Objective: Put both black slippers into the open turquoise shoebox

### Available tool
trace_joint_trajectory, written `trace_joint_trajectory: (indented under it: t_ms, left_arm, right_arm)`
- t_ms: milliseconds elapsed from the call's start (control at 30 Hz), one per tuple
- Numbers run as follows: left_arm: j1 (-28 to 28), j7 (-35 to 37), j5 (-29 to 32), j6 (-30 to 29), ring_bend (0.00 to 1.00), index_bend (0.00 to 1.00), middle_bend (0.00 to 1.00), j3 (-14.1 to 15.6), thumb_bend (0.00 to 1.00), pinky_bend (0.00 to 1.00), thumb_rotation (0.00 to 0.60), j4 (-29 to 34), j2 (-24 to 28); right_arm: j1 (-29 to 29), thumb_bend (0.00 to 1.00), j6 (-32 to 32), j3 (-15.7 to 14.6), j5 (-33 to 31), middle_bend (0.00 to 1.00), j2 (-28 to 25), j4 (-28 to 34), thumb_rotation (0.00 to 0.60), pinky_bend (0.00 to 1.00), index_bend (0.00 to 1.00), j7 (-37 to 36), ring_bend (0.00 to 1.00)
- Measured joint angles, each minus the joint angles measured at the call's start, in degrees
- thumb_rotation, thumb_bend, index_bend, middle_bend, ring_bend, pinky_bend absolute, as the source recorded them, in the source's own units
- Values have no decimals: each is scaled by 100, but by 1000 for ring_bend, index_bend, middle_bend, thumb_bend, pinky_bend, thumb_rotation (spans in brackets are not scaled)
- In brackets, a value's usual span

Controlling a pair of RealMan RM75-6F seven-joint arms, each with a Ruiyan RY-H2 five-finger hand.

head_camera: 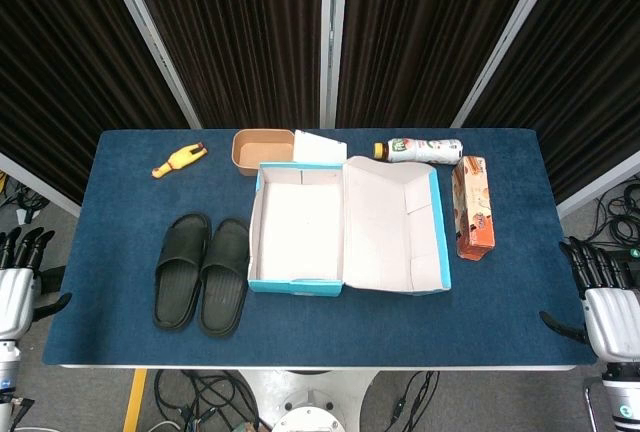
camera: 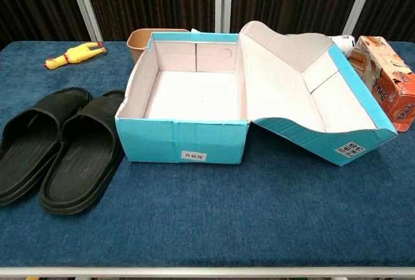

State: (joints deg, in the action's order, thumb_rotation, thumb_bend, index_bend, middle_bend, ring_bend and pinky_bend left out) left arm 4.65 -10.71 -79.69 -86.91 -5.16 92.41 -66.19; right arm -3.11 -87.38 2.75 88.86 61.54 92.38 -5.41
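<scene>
Nearest first: left hand (head_camera: pixel 18 287) parked off the near-left corner of the blue counter (head_camera: pixel 500 302), fingers spread, holding nothing. Same deal with the right hand (head_camera: pixel 605 302) off the near-right corner, fingers apart and empty. Neither one showing in the chest view.

Just past the left hand and inward: both black slippers (head_camera: pixel 202 272) (camera: pixel 58 147) lying side by side on the counter, touching along their inner edges, soles down, toes pointing away. Not in the box yet.

Right beside the slippers, further in from the left hand: open turquoise shoebox (head_camera: pixel 298 227) (camera: pixel 185 108), white inside, nothing in it, with a small label on the near wall. Lid (head_camera: pixel 395 224) (camera: pixel 305 79) flopped open toward the right hand's side, attached along the box edge.

Between the lid and the right hand, a bit further back: orange carton (head_camera: pixel 473 206) (camera: pixel 389 79) lying flat, near the lid but apart.

Far row: yellow rubber chicken (head_camera: pixel 179 160) (camera: pixel 72 54) well beyond the left hand, brown tub (head_camera: pixel 262 150) (camera: pixel 139 39) and white paper (head_camera: pixel 319 147) right behind the box, drink bottle (head_camera: pixel 420 150) on its side behind the lid.
</scene>
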Motion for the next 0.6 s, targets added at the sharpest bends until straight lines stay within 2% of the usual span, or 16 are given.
trace_joint_trajectory:
  t_ms: [433, 533, 600]
  left_arm:
    - [275, -188, -15, 227, 9, 122, 94, -155, 0, 62, 600, 140, 122]
    - [485, -146, -44, 439, 69, 122, 94, -263, 0, 130, 600, 182, 213]
    - [685, -84, -46, 664, 164, 122, 94, -362, 0, 246, 600, 216, 286]
  right_arm:
    - [-20, 14, -18, 33, 10, 37, -38, -10, 600, 0, 0, -57, 0]
    - [-7, 14, -76, 47, 42, 37, -102, 4, 600, 0, 0, -49, 0]
    - [-4, 14, -121, 62, 71, 36, -150, 25, 600, 0, 0, -27, 0]
